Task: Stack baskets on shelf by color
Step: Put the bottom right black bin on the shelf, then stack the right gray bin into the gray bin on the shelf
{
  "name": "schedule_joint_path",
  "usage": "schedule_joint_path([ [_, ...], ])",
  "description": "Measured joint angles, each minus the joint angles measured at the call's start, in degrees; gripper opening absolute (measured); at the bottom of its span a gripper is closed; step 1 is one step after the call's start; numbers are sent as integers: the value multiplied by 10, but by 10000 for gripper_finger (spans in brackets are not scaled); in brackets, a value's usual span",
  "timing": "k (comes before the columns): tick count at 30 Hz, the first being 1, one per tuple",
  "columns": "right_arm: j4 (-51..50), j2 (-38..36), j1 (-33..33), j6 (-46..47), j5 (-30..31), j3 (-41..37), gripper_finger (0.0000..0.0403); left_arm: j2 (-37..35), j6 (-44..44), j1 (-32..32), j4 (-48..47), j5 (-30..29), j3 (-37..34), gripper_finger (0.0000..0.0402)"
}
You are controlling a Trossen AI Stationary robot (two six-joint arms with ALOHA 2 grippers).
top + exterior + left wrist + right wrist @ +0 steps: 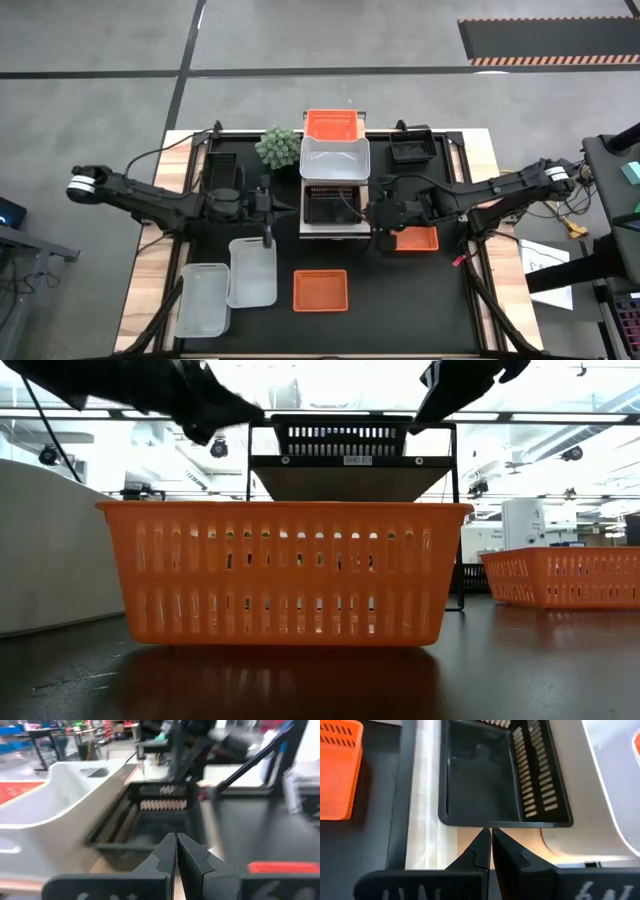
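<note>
The shelf runs from far to near at the table's centre. On its top stand a red-orange basket at the far end, a white basket in the middle and a black basket at the near end. My left gripper is shut at the black basket's left wall, and the left wrist view shows its shut fingers at the rim. My right gripper is shut at the basket's right wall. My left gripper points level from the table's left at the black basket's left rim. Its shut tips are right at that rim, and I cannot tell whether they touch it. My right gripper comes steeply down from the table's right, and its shut tips meet the middle of the black basket's right rim. They stand against the rim's outer edge, not around it. The basket sits flat on the shelf top.
Two white baskets lie near left, a red-orange one near centre and another under my right arm. Black baskets sit either side of the shelf's far end. A spiky green plant stands beside the white basket.
</note>
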Motion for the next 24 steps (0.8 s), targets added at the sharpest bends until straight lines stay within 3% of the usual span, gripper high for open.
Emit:
schedule_joint_path([
  [5, 84, -32, 0, -25, 1, -50, 9, -26, -119, -48, -68, -8, 13, 0],
  [8, 141, -62, 0, -32, 0, -84, 9, -35, -225, -77, -140, -45, 28, 0],
  [11, 196, -90, 0, -69, -1, -114, 9, -32, -328, -100, -240, -65, 63, 0],
  [15, 222, -126, 0, -75, -2, -133, 9, -8, -510, -118, -443, -59, 137, 0],
  [19, 228, -151, 0, -68, -7, -152, 9, 48, -697, -134, -647, 3, 215, 0],
  [24, 235, -168, 0, -85, -7, -168, 9, 139, -786, -150, -688, 85, 274, 0],
])
